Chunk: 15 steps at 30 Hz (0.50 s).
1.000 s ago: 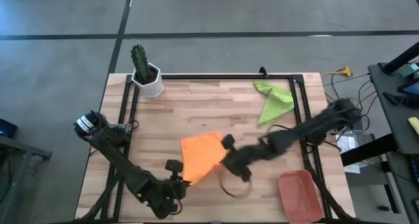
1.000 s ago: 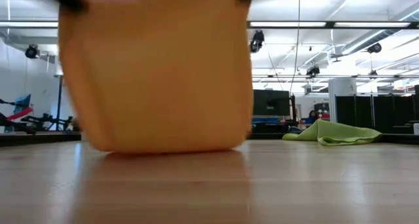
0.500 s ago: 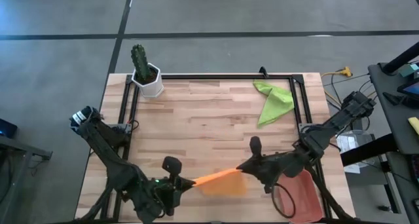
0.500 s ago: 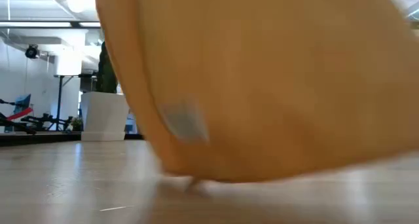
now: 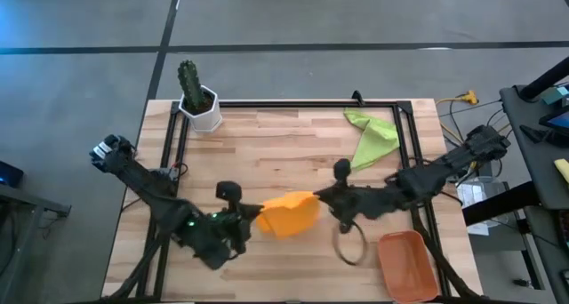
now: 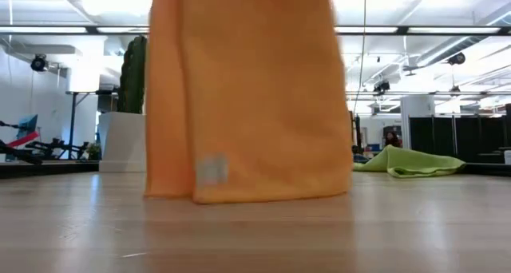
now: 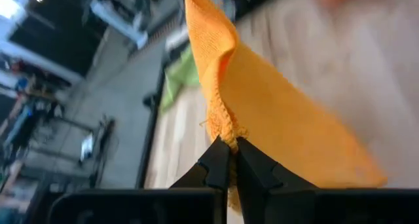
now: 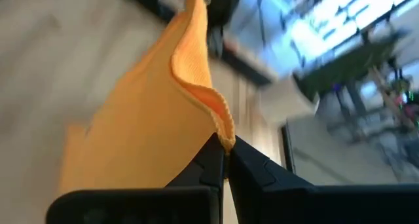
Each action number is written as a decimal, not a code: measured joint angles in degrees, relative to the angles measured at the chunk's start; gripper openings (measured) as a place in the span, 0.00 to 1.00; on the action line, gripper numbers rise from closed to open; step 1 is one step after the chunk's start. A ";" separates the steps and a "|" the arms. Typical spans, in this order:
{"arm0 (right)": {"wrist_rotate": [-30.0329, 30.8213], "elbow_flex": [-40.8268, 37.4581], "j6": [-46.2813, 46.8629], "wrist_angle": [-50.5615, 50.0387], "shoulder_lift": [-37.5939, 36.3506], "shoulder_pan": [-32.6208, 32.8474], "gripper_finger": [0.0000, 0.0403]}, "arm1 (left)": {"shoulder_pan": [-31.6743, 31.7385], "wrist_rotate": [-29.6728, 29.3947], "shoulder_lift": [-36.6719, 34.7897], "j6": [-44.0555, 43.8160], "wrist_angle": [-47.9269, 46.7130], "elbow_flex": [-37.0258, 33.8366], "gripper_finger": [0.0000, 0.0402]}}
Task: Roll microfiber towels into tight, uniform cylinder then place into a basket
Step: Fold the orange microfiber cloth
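The orange towel (image 5: 289,215) hangs between my two grippers over the table's near middle. In the low view it is a tall drape (image 6: 247,97) with a small grey tag (image 6: 211,171). My left gripper (image 5: 255,217) is shut on its left top end. My right gripper (image 5: 322,197) is shut on its right top end. The lime green towel (image 5: 372,135) lies crumpled on the table at the far right. The terracotta basket (image 5: 407,264) sits at the near right corner. My left gripper pinches the orange towel's upper edge (image 7: 222,129) between its two fingertips, slanting down from the table's left. The cloth hangs below; I cannot tell whether its lower edge (image 6: 247,197) touches the table. My right gripper pinches the upper edge at a bunched fold (image 8: 222,126) between its fingertips, slanting down from the table's right. The towel droops from there toward the other gripper.
A white pot with a cactus (image 5: 199,100) stands at the far left corner. A black frame rail (image 5: 302,102) runs along the far edge. A dark cable loop (image 5: 349,242) hangs under the right arm near the basket. Bare wood (image 5: 276,153) lies between the towels.
Both grippers have risen and gone toward the table's far edge, staying shut on the orange towel. Half a second ago the towel hung stretched between them close to the near edge. Now it hangs farther back, narrower in the low view, with its top edge slacker.
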 joint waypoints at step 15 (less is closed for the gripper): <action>-14.06 -13.24 -8.11 14.95 1.46 -29.39 0.02 | 19.54 -0.84 -1.41 -1.09 0.87 -14.81 0.00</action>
